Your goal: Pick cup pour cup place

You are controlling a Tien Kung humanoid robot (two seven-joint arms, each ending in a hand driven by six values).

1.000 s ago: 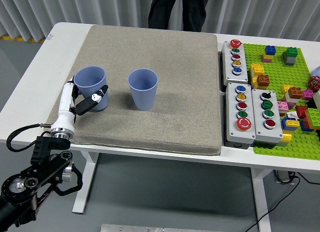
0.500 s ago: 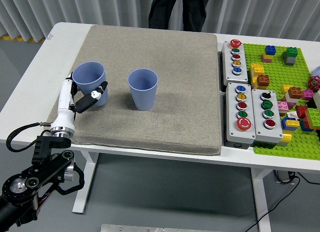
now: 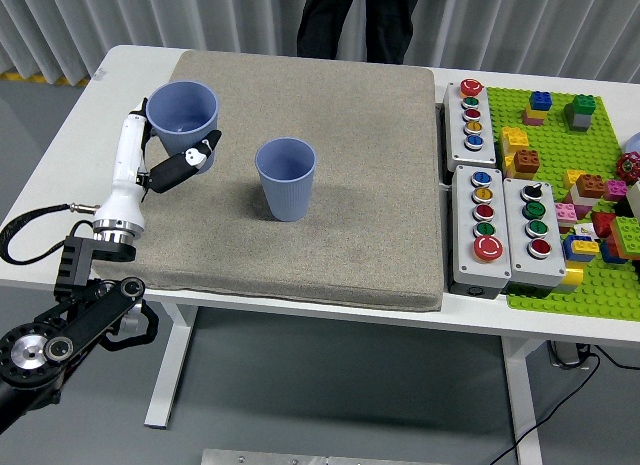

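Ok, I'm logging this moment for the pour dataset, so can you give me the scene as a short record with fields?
acting hand: left hand, shut on the held cup
held cup: blue cup, raised off the mat, roughly upright, opening visible
target cup: second blue cup, standing upright on the mat, to the right of the held one, apart from it
surface: grey mat on the white table
right hand: not in view
person: standing at the table's far side, hands not visible
clutter: button boxes and green brick plate on the right
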